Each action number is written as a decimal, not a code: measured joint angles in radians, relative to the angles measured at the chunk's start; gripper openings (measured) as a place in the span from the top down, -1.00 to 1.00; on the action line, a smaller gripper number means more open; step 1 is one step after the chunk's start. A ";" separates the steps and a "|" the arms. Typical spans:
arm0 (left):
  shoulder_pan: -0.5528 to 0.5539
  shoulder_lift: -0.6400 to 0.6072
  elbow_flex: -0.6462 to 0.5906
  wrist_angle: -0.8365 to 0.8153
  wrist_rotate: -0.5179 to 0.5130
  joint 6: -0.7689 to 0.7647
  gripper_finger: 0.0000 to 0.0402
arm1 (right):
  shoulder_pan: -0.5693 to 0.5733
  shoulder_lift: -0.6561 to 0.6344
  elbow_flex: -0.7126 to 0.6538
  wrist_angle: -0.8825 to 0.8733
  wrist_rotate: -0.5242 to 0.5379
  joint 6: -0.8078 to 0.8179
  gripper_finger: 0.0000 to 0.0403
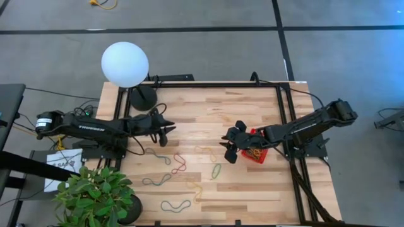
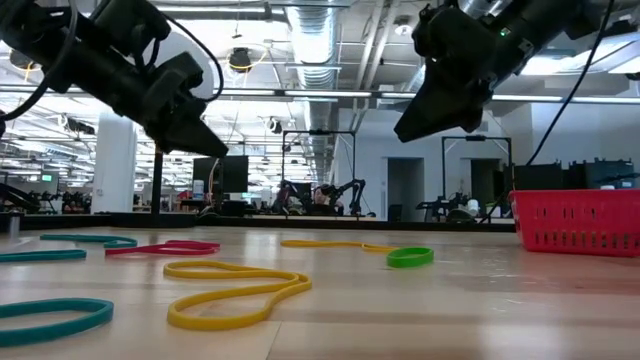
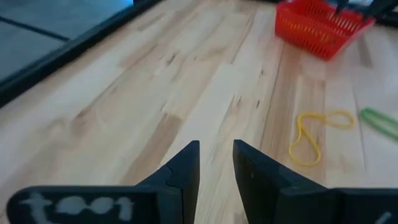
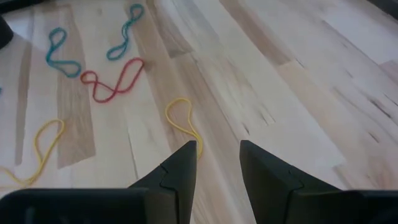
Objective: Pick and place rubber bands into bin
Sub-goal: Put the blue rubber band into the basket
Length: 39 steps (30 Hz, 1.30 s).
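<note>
From above I see 2 arms over 1 wooden desk (image 1: 202, 107). At the far left a potted plant (image 1: 95, 192) sits at the desk's near-left corner, and 1 white globe lamp (image 1: 125, 63) stands on its black round base (image 1: 142, 98) at the back left. The left claw (image 1: 165, 131) hovers above the desk left of centre, its 2 fingers (image 3: 186, 168) parted by a narrow gap with nothing between them. On the boards between the arms I count about 7 loose rubber bands: a bluish one (image 1: 158, 155) nearest the left claw, a red one (image 1: 179, 165), a bluish one (image 1: 156, 180), another bluish one (image 1: 175, 205) near the front edge, a yellow one (image 1: 196, 188), a pale yellow one (image 1: 205, 151) and a green one (image 1: 216, 170); I cannot be sure of the exact count, since some are faint. The right claw (image 1: 228, 146) hangs above the desk just left of the bin (image 1: 257, 153), its 2 fingers (image 4: 180, 171) apart and empty. The 1 red bin sits right of centre, partly under the right arm, with a tangle of yellow bands (image 1: 255, 152) inside; I cannot tell how many.
</note>
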 joint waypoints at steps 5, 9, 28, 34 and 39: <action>0.001 0.000 0.000 -0.010 -0.002 -0.001 0.57 | -0.005 0.000 0.000 0.001 0.000 0.000 0.41; 0.001 0.000 0.000 -0.014 -0.001 -0.001 0.57 | -0.005 0.000 0.000 0.022 0.000 0.000 0.41; 0.001 0.000 0.000 -0.039 0.000 -0.003 0.57 | -0.056 0.021 0.000 0.036 0.206 0.068 0.41; 0.001 0.000 0.000 -0.038 0.000 -0.003 0.57 | -0.080 0.054 0.000 0.027 0.200 0.069 0.41; 0.001 0.000 0.000 -0.042 0.000 -0.003 0.57 | -0.092 0.097 0.000 0.039 0.202 0.069 0.41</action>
